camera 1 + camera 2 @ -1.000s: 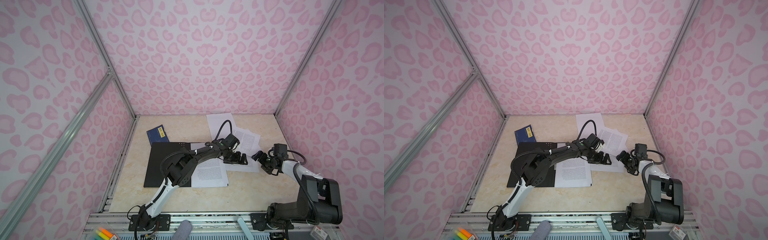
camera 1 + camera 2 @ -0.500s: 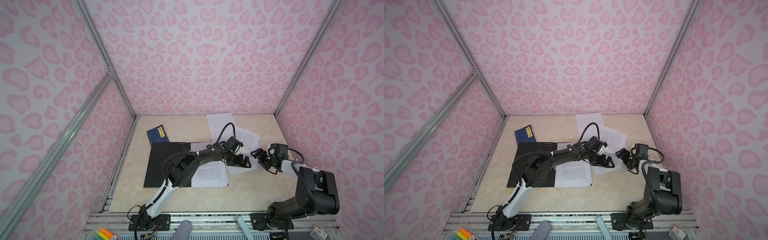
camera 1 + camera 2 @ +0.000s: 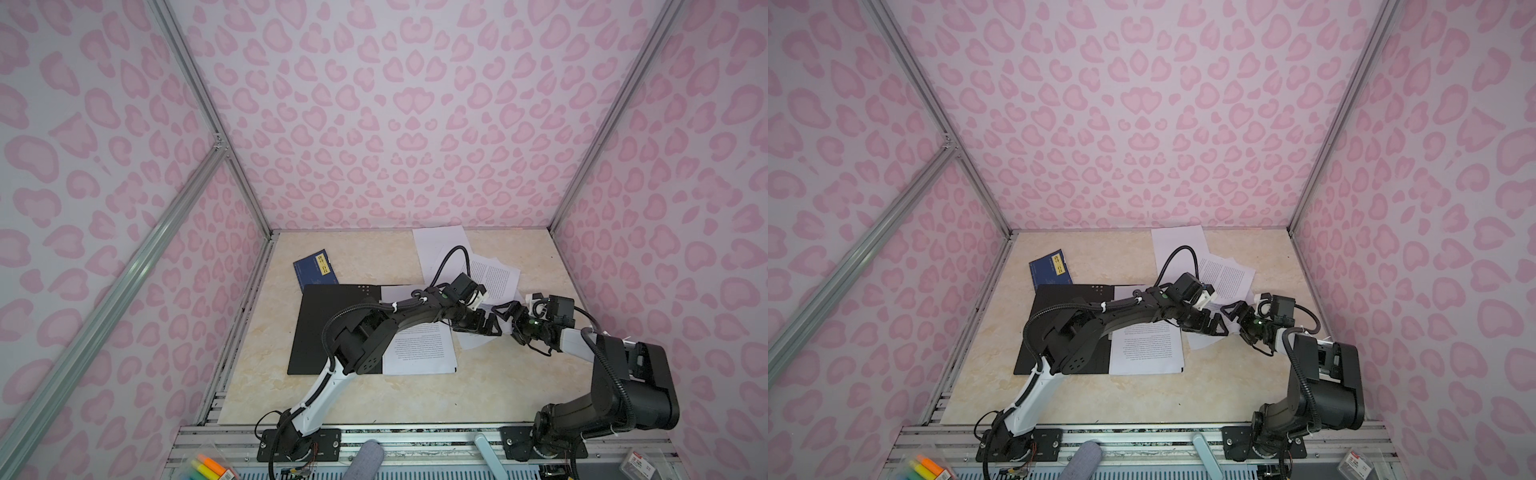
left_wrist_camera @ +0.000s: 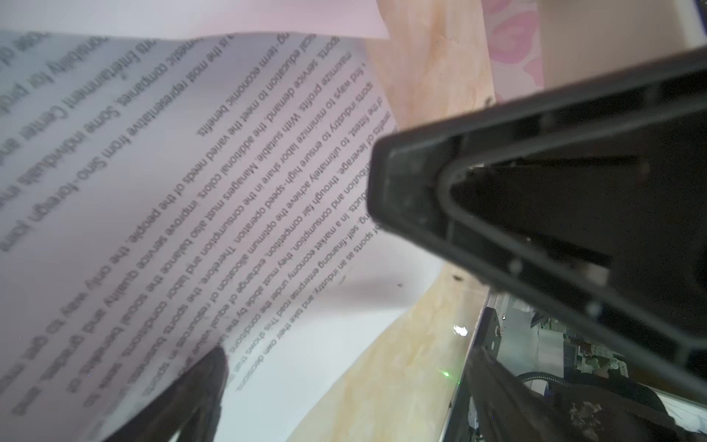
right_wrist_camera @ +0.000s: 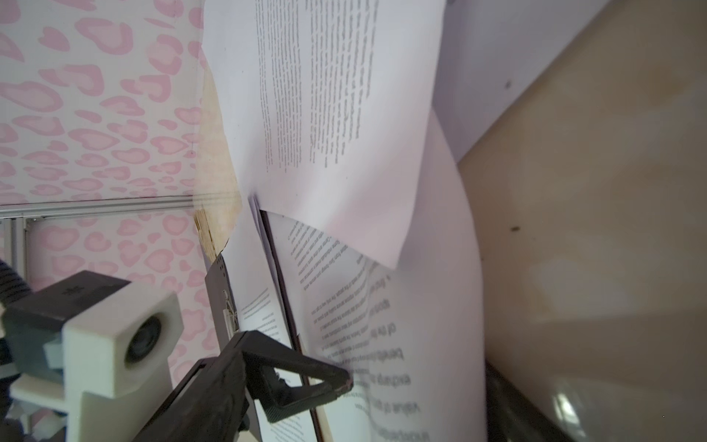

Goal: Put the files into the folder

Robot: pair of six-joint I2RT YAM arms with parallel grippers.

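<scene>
Blue booklet (image 3: 312,271), yellow label, flat on beige marbled table (image 3: 519,395), far left. Highlighters (image 3: 208,467) at front-left corner. Grey cylinder (image 3: 365,459) by front rail (image 3: 415,433). Pink heart-print walls (image 3: 415,124).

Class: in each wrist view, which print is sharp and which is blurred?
Left wrist view: the curled sheet is crisp beside the fingers, smeared nearer the lens. Right wrist view: the farther sheet is sharp, the curled sheet blurs close up.

Pale walls printed with pink heart-shaped blotches (image 3: 415,124) enclose three sides, joined by silver aluminium corner posts (image 3: 199,83). Below lies a beige marbled tabletop (image 3: 498,395), edged in front by a slotted metal rail (image 3: 436,455). Light is soft and even.
</scene>
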